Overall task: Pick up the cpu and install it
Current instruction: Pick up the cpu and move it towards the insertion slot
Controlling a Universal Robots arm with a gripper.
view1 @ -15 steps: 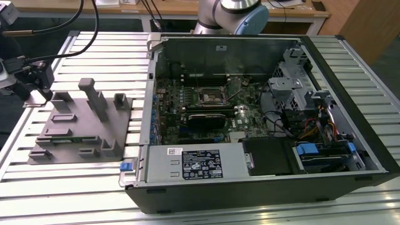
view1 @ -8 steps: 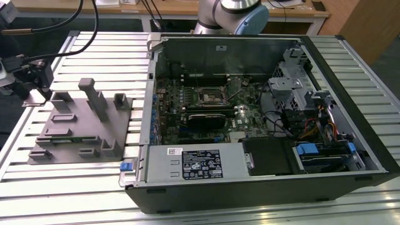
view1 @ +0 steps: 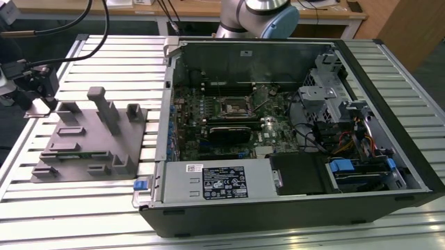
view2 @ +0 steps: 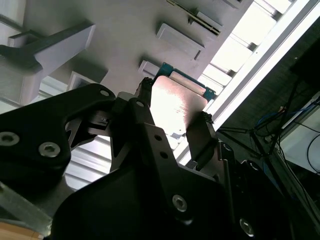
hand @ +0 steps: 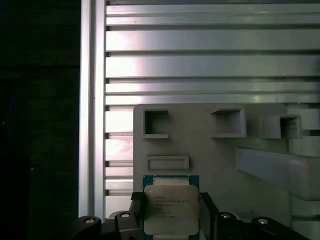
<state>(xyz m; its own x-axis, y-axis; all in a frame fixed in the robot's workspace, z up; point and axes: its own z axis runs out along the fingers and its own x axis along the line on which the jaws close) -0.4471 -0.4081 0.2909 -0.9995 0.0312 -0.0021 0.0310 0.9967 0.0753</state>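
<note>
Currently the gripper [view2: 175, 112] sits low over the grey block [view1: 83, 140], at the block's far corner on the exterior view's left. Its fingers [hand: 138, 207] are pressed against two opposite edges of the cpu [hand: 170, 207], no gap visible either side. The cpu lies flat, metal top up, just above the block. The open computer case [view1: 292, 130] is well apart, on the exterior view's right.

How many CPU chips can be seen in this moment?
1. The cpu is at the claw, the grey block behind it, in both wrist views. Another may be hidden inside the computer case.
</note>
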